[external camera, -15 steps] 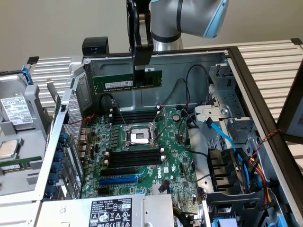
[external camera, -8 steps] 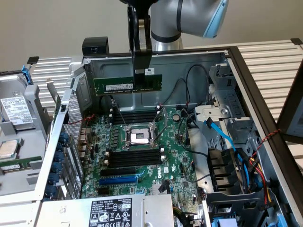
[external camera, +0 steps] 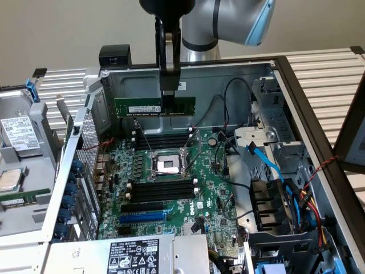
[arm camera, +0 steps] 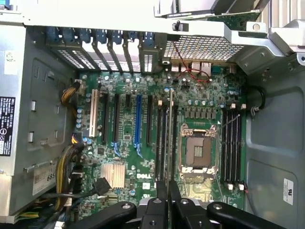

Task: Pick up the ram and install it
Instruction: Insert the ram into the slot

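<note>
The ram (external camera: 142,107), a long green stick with a white sticker, hangs level above the motherboard (external camera: 217,200), near the case's back wall. My gripper (external camera: 169,103) comes straight down from above and is shut on the stick right of its middle. Below it lie two banks of black slots (external camera: 162,140) (external camera: 162,188) on either side of the CPU socket (external camera: 169,165). In the wrist view the ram (arm camera: 170,129) shows edge-on as a thin line running out from my gripper (arm camera: 168,188), over the black slots (arm camera: 162,138) beside the socket (arm camera: 195,152).
A blue expansion slot (external camera: 142,217) lies nearer the front, with the power supply (external camera: 131,254) beyond it. Blue and black cables (external camera: 268,162) and a drive cage (external camera: 279,142) crowd the exterior view's right. A swung-out metal panel (external camera: 20,137) stands at the left.
</note>
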`<state>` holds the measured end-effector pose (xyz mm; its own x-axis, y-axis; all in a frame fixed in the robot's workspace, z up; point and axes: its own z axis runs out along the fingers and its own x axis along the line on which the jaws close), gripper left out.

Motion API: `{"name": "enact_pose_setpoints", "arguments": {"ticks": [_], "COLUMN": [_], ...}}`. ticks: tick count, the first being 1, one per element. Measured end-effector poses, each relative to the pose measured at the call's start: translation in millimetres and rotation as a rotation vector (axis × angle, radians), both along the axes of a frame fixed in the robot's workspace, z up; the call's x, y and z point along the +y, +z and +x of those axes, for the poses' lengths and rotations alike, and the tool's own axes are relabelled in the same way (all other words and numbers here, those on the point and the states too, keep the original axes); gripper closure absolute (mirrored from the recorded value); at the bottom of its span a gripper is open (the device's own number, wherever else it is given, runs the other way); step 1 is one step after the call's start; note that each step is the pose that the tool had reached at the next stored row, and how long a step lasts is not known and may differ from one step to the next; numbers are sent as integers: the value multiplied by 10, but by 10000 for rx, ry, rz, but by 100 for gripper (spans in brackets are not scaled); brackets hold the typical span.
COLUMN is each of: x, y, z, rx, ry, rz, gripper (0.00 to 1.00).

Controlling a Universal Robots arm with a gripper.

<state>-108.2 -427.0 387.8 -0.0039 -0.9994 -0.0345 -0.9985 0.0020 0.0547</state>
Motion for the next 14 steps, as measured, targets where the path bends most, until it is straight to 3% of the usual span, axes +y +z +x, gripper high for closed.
{"name": "enact_pose_setpoints", "arguments": {"ticks": [8,14], "x": [4,46], "y": [-8,-114], "z": [0,6], "rx": [-4,-6], "ry": [-1,-1], "rz": [-7,-6], "gripper": [87,87]}}
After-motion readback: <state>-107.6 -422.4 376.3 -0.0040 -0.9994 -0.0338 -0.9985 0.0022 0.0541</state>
